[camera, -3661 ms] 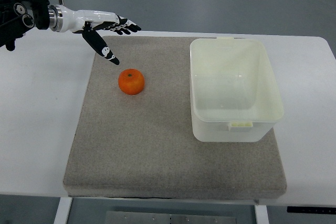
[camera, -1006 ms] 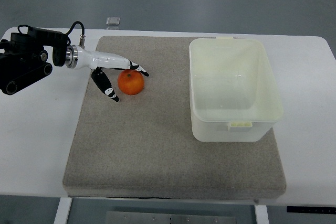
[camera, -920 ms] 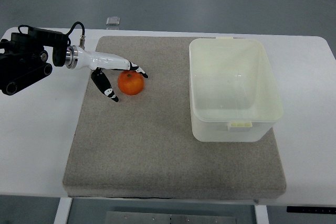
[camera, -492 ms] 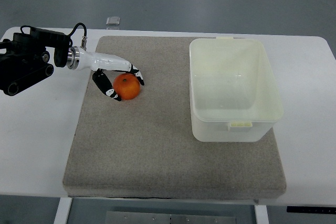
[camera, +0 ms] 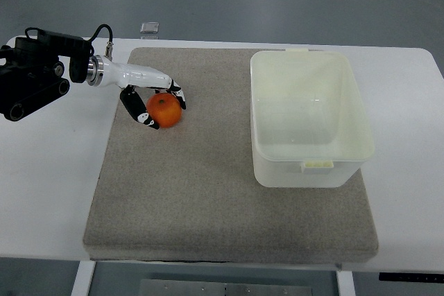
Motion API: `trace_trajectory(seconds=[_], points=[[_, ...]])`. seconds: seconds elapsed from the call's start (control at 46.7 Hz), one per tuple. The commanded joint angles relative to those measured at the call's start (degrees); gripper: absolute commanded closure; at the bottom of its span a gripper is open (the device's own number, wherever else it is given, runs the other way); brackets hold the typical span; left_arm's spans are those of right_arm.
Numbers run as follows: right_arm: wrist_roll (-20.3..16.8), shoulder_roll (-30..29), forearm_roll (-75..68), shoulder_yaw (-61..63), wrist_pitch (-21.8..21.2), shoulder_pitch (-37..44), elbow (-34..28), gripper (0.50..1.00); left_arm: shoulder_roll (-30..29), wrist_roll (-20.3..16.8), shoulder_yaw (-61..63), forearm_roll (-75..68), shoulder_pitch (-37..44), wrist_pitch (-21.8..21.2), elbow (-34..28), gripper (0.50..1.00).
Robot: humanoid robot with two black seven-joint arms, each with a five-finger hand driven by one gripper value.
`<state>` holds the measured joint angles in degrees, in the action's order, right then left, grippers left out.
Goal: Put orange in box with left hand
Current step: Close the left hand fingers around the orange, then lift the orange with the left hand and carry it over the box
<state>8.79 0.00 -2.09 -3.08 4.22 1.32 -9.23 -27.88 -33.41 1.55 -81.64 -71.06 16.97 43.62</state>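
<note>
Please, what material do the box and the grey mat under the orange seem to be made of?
The box looks like pale, translucent plastic: its walls are smooth and glossy with moulded tabs on the rim. The mat seems felt or coarse woven fabric: a matte, speckled grey, fuzzy surface. Neither is certain from looks.

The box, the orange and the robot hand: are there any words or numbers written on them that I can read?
There are none to read.
box: plain, no print shows.
orange: no sticker or label shows.
left hand, closed around the orange: only black and white markings, no letters.
grey mat: no writing.
</note>
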Motion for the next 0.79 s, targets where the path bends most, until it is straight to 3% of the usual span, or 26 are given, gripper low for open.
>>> trace_trajectory(seconds=[0.0, 0.235, 0.407, 0.771], points=[[0.0, 0.0, 0.1, 0.0, 0.0, 0.0, 0.0, 0.574, 0.0, 0.0, -0.2, 0.4, -1.3, 0.1, -1.5, 1.000], [0.0, 0.0, 0.0, 0.0, 0.0, 0.0, 0.0, 0.574, 0.9, 0.0, -0.6, 2.8, -5.2, -0.4, -6.3, 1.000], [0.0, 0.0, 0.0, 0.0, 0.0, 0.0, 0.0, 0.574, 1.0, 0.1, -1.5, 3.7, -7.0, -0.6, -5.9, 1.000], [0.0, 0.0, 0.0, 0.0, 0.0, 0.0, 0.0, 0.574, 1.0, 0.6, -6.9, 3.6, -9.9, -0.6, 2.9, 1.000]])
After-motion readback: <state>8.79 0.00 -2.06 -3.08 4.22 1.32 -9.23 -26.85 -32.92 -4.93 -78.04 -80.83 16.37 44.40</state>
